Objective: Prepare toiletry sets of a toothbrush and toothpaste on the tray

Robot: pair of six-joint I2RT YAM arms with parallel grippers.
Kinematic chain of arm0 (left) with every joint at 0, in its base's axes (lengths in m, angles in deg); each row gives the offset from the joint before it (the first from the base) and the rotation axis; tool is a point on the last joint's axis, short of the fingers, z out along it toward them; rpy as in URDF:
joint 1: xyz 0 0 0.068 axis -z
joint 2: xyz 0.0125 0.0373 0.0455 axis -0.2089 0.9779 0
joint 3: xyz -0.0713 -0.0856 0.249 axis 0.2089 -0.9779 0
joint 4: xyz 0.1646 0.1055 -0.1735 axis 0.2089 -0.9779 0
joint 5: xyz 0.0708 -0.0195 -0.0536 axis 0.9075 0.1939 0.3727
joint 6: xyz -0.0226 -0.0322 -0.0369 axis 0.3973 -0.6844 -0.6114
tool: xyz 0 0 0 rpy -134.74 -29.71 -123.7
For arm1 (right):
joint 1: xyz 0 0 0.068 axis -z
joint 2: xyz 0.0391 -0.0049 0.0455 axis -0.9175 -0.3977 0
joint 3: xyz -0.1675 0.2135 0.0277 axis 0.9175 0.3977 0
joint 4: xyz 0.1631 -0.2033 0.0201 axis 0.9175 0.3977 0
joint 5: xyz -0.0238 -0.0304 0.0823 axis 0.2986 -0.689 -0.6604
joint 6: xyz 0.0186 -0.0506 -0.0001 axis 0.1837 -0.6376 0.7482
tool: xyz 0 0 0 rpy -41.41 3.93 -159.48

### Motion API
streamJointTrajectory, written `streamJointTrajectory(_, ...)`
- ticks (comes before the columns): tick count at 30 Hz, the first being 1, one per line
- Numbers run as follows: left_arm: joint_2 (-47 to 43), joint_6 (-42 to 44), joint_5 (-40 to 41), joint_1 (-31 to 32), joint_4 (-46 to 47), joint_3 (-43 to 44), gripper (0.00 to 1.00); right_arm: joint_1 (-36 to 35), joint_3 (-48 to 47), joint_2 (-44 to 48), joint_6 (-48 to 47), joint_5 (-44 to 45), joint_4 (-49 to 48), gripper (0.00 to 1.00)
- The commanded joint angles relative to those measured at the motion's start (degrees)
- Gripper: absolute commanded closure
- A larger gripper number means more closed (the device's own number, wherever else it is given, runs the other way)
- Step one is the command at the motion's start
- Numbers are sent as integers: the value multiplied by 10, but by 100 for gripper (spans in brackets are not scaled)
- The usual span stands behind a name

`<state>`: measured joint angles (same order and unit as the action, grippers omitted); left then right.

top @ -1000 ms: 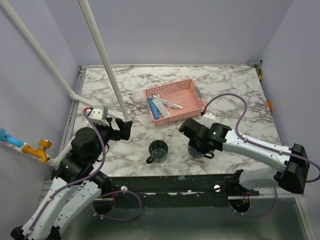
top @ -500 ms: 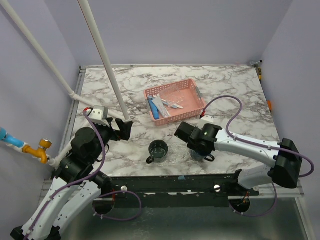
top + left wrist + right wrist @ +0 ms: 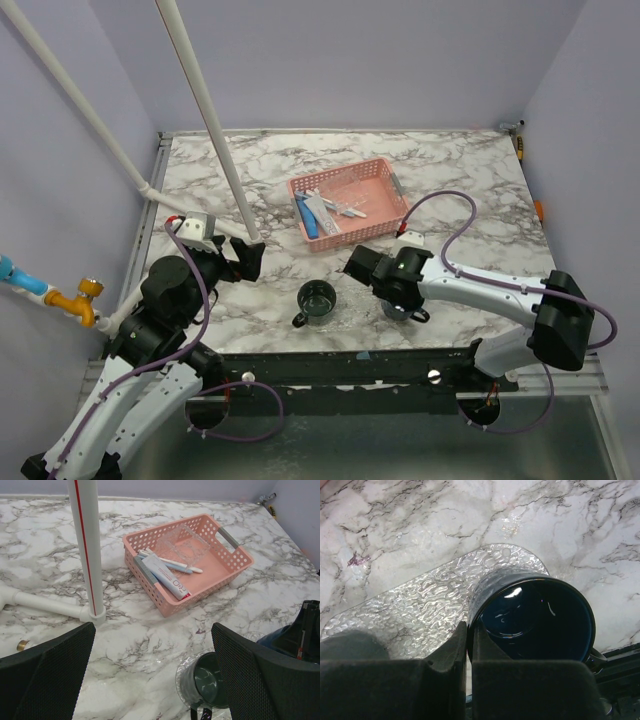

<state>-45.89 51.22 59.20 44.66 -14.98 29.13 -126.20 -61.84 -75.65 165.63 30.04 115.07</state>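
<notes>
The transparent tray lies on the marble near the front edge, also seen as a faint glint. At its right end stands a dark blue mug, and my right gripper is shut on the mug's rim, one finger inside and one outside. A dark green mug stands at the tray's left end. Toothpaste and a toothbrush lie in the pink basket. My left gripper hovers open and empty at the left, well short of the green mug.
A white pipe frame slants over the table's left side, its foot just ahead of my left gripper. A clear plastic piece leans inside the basket. The right arm's purple cable loops above the table.
The right arm has swung its wrist and elbow to the left while keeping hold of the blue mug's rim. The left arm has stayed still.
</notes>
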Motion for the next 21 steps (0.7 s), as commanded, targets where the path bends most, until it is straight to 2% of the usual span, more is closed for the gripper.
streamJointTrajectory(1,-8,-4,-13,-1,3,2,1,-5,-15,-5,12,42,11,100)
streamJointTrajectory(16,-8,-4,-14,-1,3,2,1,-4,-10,-23,15,37,9,99)
streamJointTrajectory(21,-7,-4,-14,-1,3,2,1,-4,-14,-21,16,39,12,91)
